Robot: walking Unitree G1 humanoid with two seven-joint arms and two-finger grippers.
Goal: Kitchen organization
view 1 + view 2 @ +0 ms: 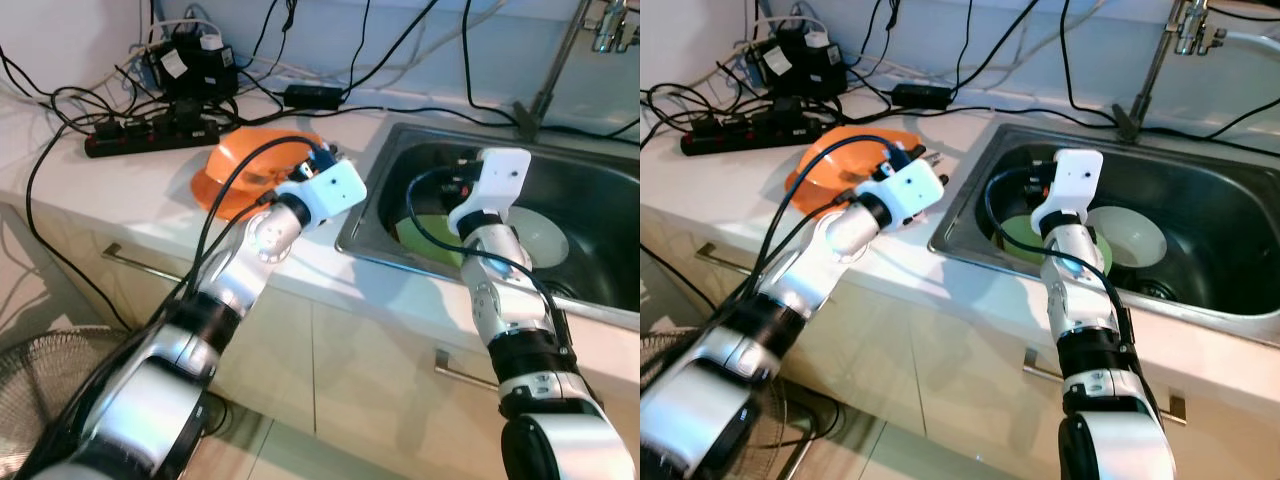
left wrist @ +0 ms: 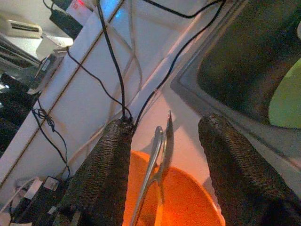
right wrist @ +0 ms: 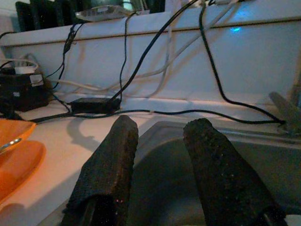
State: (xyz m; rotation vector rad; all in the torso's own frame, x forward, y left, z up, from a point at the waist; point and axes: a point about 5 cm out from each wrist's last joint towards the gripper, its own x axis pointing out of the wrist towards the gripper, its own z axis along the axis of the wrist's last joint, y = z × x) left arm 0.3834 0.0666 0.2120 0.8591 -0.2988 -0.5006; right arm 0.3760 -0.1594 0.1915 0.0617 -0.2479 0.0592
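The white bench (image 1: pixel 120 190) ran along the wall, with a steel sink (image 1: pixel 1240 300) sunk into it toward its right end and a tangle of black cables (image 1: pixel 60 110) and a power strip (image 1: pixel 150 135) crowding its back edge. An orange bowl (image 1: pixel 225 170) sat on the bench just beside the sink's left rim, and a metal utensil (image 2: pixel 157 160) leaned inside it, its handle rising over the bowl's edge. In the basin lay a green plate (image 1: pixel 1020 232) with a white bowl (image 1: pixel 1135 235) beside it. The left pincer (image 2: pixel 162 165) hovered over the orange bowl with its fingers spread wide, the utensil standing between them untouched. The right pincer (image 3: pixel 157 165) hung above the sink's left part, over the green plate, its fingers likewise parted and holding nothing. The likeliest trouble seemed to be the left pincer closing off-centre on the thin, slick utensil, which could slip or tip the light bowl toward the sink rim; the arms' own cables, or those lying behind the bowl, might also snag. The utensil's working end was hidden down in the bowl, but its two joined metal arms looked like those of tongs. The tap was cut off at the top, and the sink's right end ran out of view.
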